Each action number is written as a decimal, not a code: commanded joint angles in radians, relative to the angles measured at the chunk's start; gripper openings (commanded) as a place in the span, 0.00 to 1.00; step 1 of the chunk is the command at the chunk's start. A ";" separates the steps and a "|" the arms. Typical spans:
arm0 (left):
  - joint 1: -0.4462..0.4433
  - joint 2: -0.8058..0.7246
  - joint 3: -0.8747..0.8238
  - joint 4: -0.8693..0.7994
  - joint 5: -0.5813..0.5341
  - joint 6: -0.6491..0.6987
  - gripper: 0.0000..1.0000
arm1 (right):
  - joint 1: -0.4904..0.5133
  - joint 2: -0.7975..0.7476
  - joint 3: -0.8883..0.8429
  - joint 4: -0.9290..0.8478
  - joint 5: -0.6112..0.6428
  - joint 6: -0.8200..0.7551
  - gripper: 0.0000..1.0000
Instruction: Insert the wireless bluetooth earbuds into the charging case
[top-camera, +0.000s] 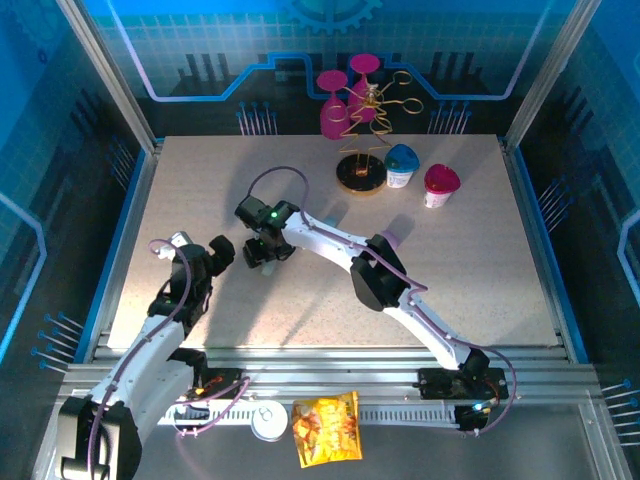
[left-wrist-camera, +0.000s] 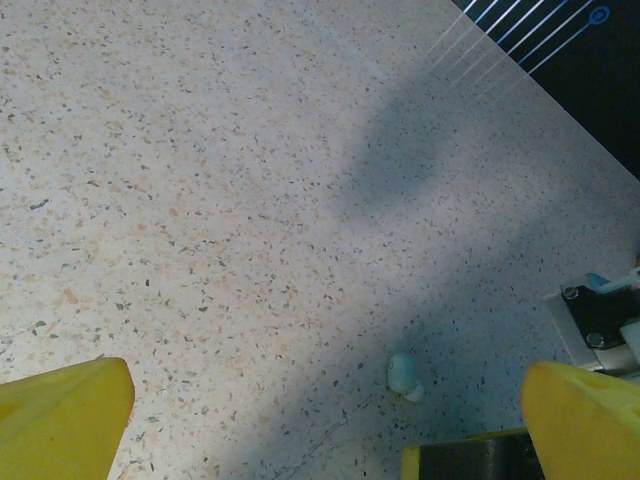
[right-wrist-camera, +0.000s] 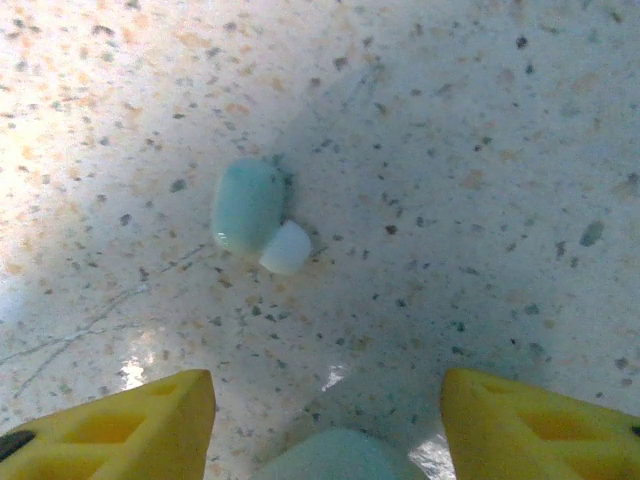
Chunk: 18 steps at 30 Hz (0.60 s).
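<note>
A pale blue earbud (right-wrist-camera: 248, 205) with a white tip lies on the speckled table (right-wrist-camera: 480, 150), just ahead of my right gripper (right-wrist-camera: 327, 385). That gripper is open, its yellow fingers (right-wrist-camera: 120, 425) wide apart and nothing between the tips. A pale blue rounded shape (right-wrist-camera: 340, 458) sits at the bottom edge between the fingers; I cannot tell whether it is the charging case. In the left wrist view the same earbud (left-wrist-camera: 403, 373) lies ahead and to the right of my open left gripper (left-wrist-camera: 328, 385). From above, the left gripper (top-camera: 222, 250) and right gripper (top-camera: 262, 252) hover close together, left of centre.
At the back stand pink wine glasses (top-camera: 340, 110), a gold wire stand (top-camera: 362, 170), a blue-lidded cup (top-camera: 402, 165) and a pink-lidded cup (top-camera: 440, 185). A snack bag (top-camera: 327, 428) and a white round lid (top-camera: 270, 420) lie on the front rail.
</note>
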 joint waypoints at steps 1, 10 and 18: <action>0.010 -0.005 -0.020 0.018 0.011 0.022 0.99 | 0.007 0.031 0.016 -0.051 -0.029 -0.002 0.50; 0.010 -0.004 -0.023 0.037 0.050 0.030 0.99 | 0.003 -0.046 -0.041 -0.028 -0.007 -0.010 0.38; 0.010 -0.005 -0.034 0.072 0.083 0.041 0.99 | 0.029 -0.087 -0.109 -0.021 0.013 -0.141 0.73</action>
